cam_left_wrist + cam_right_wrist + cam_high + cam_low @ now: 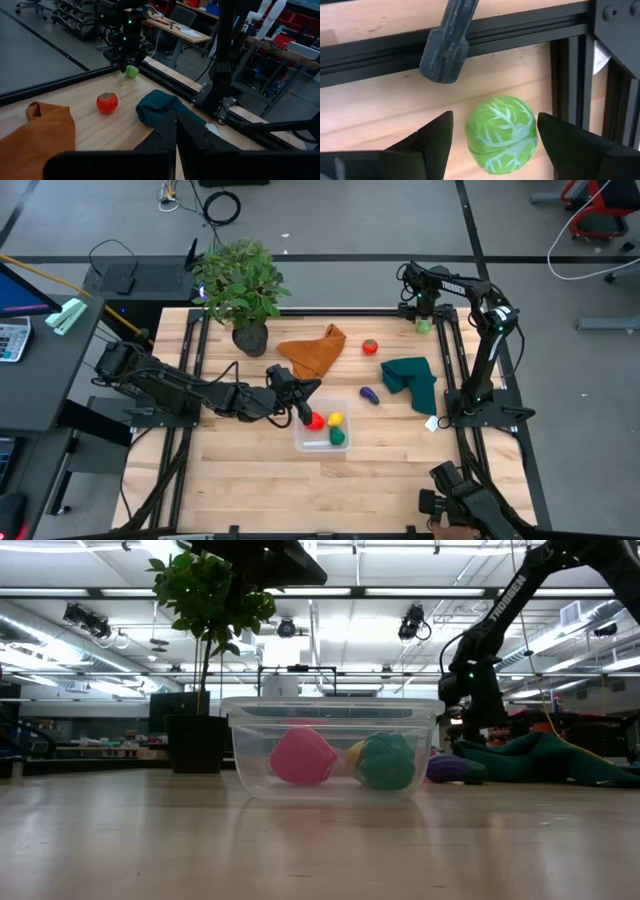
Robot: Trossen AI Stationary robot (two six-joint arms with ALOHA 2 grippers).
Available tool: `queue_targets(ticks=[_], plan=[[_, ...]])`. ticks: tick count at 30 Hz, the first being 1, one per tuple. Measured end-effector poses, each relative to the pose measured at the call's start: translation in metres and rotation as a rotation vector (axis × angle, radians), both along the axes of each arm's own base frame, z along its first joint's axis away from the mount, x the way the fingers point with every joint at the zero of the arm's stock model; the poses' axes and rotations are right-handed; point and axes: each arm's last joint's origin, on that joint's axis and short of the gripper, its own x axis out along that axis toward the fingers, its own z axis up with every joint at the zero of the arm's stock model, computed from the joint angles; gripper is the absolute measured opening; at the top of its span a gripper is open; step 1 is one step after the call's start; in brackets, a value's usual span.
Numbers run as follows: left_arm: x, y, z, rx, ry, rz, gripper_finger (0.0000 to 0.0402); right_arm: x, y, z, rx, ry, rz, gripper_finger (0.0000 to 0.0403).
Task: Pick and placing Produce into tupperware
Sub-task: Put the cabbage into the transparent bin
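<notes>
The clear tupperware sits at the table's middle and holds a red piece, a yellow piece and a green piece of produce. My left gripper hovers shut and empty over its far left corner. At the far right corner a green cabbage rests on the table. My right gripper points down over it, open, one finger on each side. A red tomato and a purple eggplant lie on the bare wood. My right gripper stands around the green cabbage from above, pointing down. One finger is right at the cabbage's side, and I cannot tell whether it touches. The other finger stands clear of it. The cabbage rests on the table.
A potted plant stands at the far left, with an orange cloth beside it. A dark green cloth lies near the right edge. Black frame rails run close by the cabbage. The near half of the table is bare wood.
</notes>
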Motion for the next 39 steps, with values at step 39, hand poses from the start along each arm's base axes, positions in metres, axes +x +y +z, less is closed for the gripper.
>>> queue_targets(ticks=[39], plan=[[0.0,0.0,0.0,0.002,0.001,0.0,0.0019,0.044,0.025,0.016,-0.003,-0.096,0.225,0.0201]])
